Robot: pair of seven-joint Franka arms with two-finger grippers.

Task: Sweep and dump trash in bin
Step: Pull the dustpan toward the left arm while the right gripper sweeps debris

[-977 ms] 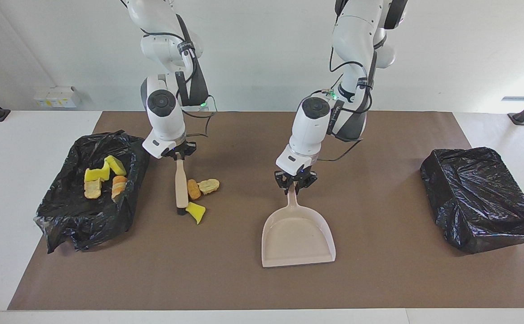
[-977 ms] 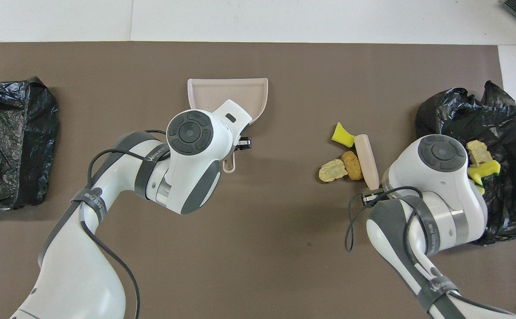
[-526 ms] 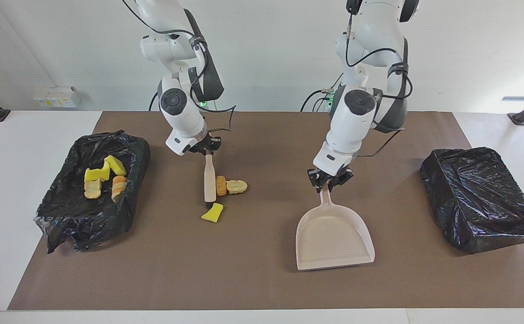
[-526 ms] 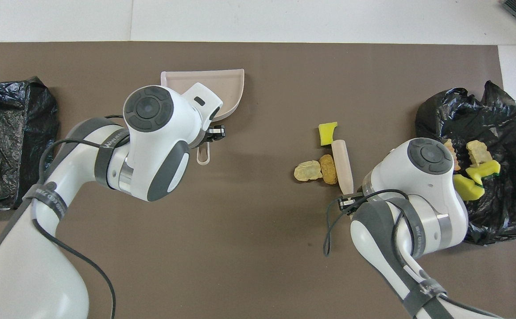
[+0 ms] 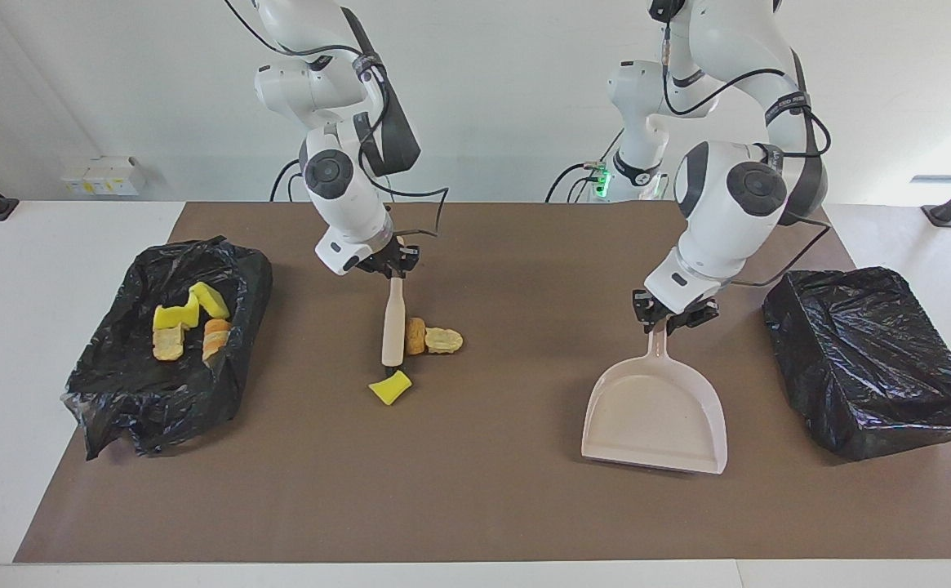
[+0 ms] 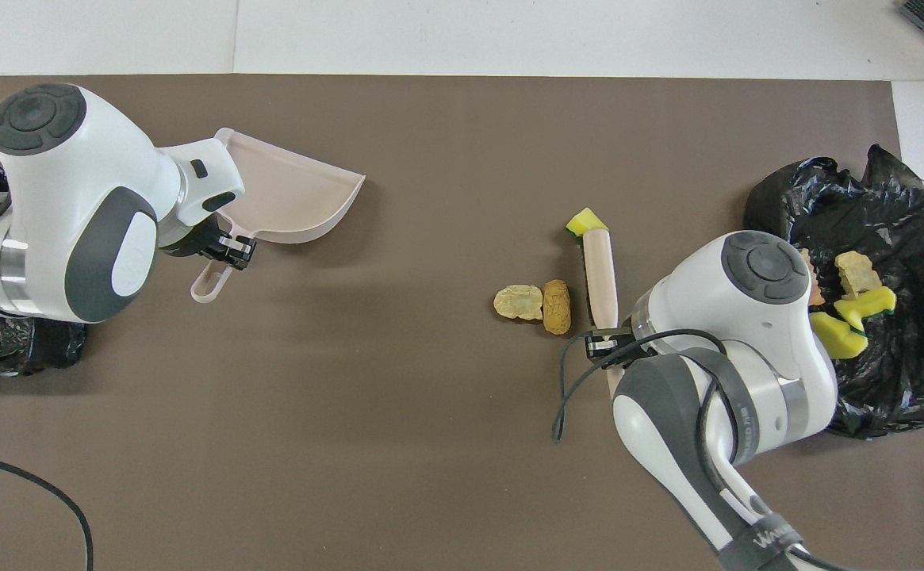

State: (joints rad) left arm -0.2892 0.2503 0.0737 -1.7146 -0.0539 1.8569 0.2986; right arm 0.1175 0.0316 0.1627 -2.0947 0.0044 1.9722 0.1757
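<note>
My right gripper (image 5: 393, 266) (image 6: 604, 346) is shut on the top of the beige brush handle (image 5: 392, 322) (image 6: 600, 274), whose bristle end rests on the brown mat. A yellow wedge of trash (image 5: 390, 387) (image 6: 586, 222) lies at the bristles. An orange-brown oval (image 5: 415, 336) (image 6: 557, 306) and a pale beige lump (image 5: 443, 340) (image 6: 518, 302) lie beside the handle. My left gripper (image 5: 671, 314) (image 6: 228, 250) is shut on the handle of the empty beige dustpan (image 5: 655, 416) (image 6: 287, 198), close to the black-lined bin (image 5: 867, 359) at the left arm's end.
A second black-lined bin (image 5: 116, 400) (image 6: 906, 373) at the right arm's end holds several yellow and beige chunks (image 5: 189, 306) (image 6: 866, 305). In the overhead view the left arm covers most of the bin (image 6: 1, 357) at its end. Bare brown mat lies between brush and dustpan.
The left arm has carried the dustpan toward the left arm's end, turning it. The right arm has pushed the brush and the three loose chunks toward the table's middle.
</note>
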